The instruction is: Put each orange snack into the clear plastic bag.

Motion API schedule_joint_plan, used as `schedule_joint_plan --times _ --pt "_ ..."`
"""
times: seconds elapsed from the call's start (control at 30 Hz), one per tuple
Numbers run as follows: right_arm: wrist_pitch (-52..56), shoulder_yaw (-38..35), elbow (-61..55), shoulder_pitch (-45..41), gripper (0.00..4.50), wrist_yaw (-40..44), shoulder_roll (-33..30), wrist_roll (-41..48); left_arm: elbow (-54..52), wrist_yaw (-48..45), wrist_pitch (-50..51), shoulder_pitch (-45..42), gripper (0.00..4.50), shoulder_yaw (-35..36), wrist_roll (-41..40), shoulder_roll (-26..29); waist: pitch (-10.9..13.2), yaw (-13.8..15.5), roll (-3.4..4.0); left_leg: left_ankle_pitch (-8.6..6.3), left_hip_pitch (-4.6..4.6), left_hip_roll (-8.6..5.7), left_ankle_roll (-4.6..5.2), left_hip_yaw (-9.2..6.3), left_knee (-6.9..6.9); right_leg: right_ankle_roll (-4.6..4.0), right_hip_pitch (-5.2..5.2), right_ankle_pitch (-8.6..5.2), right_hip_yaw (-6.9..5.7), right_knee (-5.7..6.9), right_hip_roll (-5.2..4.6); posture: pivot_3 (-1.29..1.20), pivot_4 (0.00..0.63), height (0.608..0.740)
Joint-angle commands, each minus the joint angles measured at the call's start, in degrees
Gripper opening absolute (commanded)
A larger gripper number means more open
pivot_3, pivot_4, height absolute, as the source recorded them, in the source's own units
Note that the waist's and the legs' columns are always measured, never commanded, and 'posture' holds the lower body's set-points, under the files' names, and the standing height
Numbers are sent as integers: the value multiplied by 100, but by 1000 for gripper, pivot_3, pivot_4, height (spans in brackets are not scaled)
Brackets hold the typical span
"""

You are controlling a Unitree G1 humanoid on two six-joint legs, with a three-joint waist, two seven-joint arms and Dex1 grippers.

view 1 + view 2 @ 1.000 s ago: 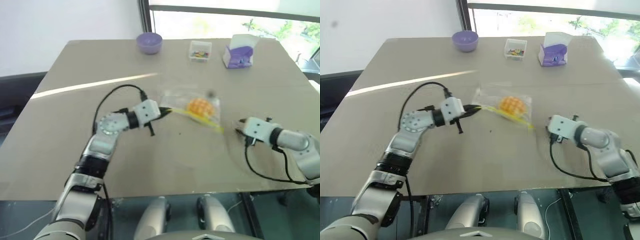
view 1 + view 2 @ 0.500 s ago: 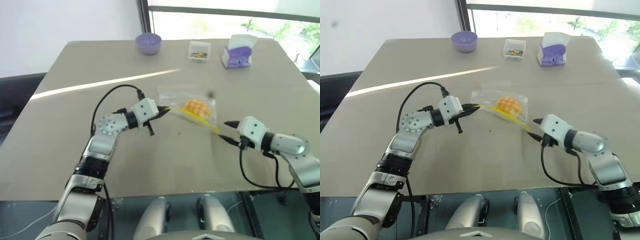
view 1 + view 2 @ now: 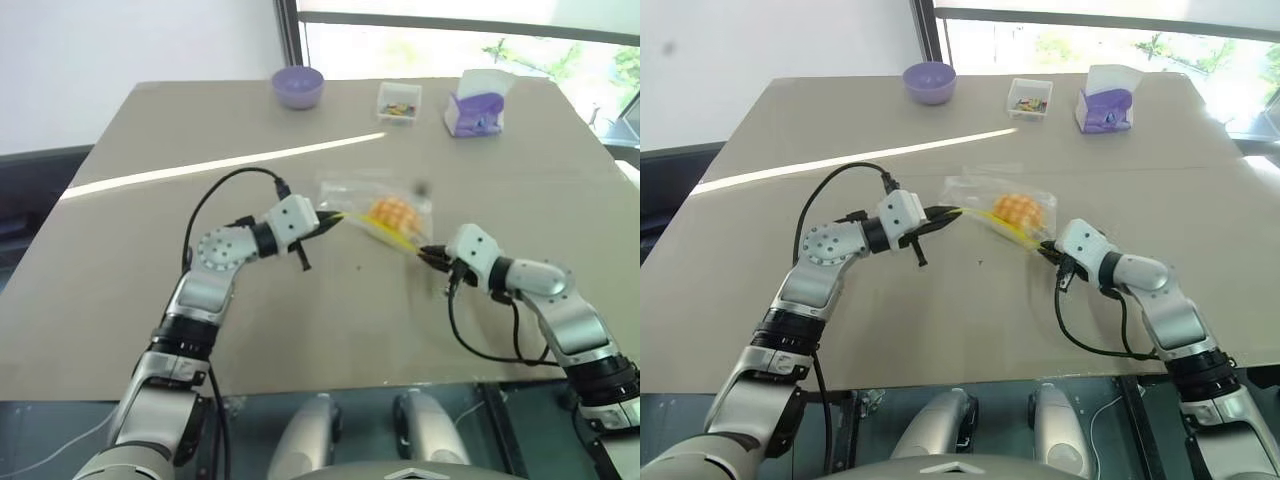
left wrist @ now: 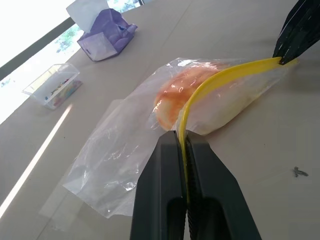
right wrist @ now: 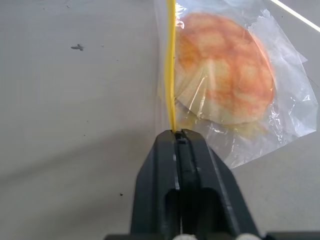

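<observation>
The clear plastic bag (image 3: 378, 207) lay near the middle of the table (image 3: 120, 290), with the orange snack (image 3: 394, 213) inside it. The left gripper (image 3: 333, 219) had its fingers pinched tight on one end of the bag's yellow seal strip (image 4: 220, 80); the right gripper (image 3: 424, 255) was clamped on the other end. Bare tabletop lay open toward the near edge. A purple bowl (image 3: 298, 85), small clear box (image 3: 399, 101) and purple-and-white carton (image 3: 475, 105) lined the far edge, well apart.
</observation>
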Motion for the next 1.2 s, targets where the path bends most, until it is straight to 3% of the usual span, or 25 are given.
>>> schedule_joint_plan --times 0.03,0.17,0.33,0.6,0.73,0.87,1.07,1.2 --pt "-207 8 104 -165 63 -17 -70 -163 -327 52 18 -43 0 112 -125 16 0 0 0 0 0 0 0 -1 0 0 0 0 0 0 0 0 150 740" --pt "-391 -141 307 -468 63 -66 -342 -403 -295 79 151 -189 0 187 -250 -30 0 0 0 0 0 -2 0 1 0 0 0 0 1 1 -2 0 150 740" --pt "-839 -472 1067 -1557 63 -384 -771 -683 436 249 364 -1093 0 436 -516 -260 1 3 -1 2 -2 -4 -3 -2 3 0 -1 0 -5 4 -1 0 150 740" --pt "-2232 -311 3315 -3333 63 -1017 -968 -1286 3672 1347 -705 -3607 0 369 74 -747 5 -5 -8 4 -13 -26 -6 1 4 1 -3 0 -6 -5 -3 0 150 740" --pt "-2705 -323 3861 -3757 63 -1331 -972 -1446 4445 1736 -1364 -4191 0 453 183 -830 5 -41 -8 5 -16 -25 -7 5 -19 2 -10 0 1 -30 -6 0 150 740" --pt "-2482 -551 2919 -3028 63 -1037 -1036 -1069 4060 1179 -1808 -3733 0 477 -62 -842 3 -90 -6 5 -37 -9 -7 10 -34 2 -36 -1 5 -45 -5 0 150 740" --pt "-1000 -793 -68 -441 63 -863 -924 -623 1672 563 -1325 -1339 0 212 -214 -646 -3 -133 2 5 -113 -9 -7 3 -18 3 -106 -1 4 -2 -16 0 150 740" --pt "-354 -559 -919 485 63 -959 -636 -710 759 589 -989 -125 0 28 -28 -536 -3 -141 2 5 -97 -10 -6 19 9 3 -110 -1 24 24 -12 0 150 740"
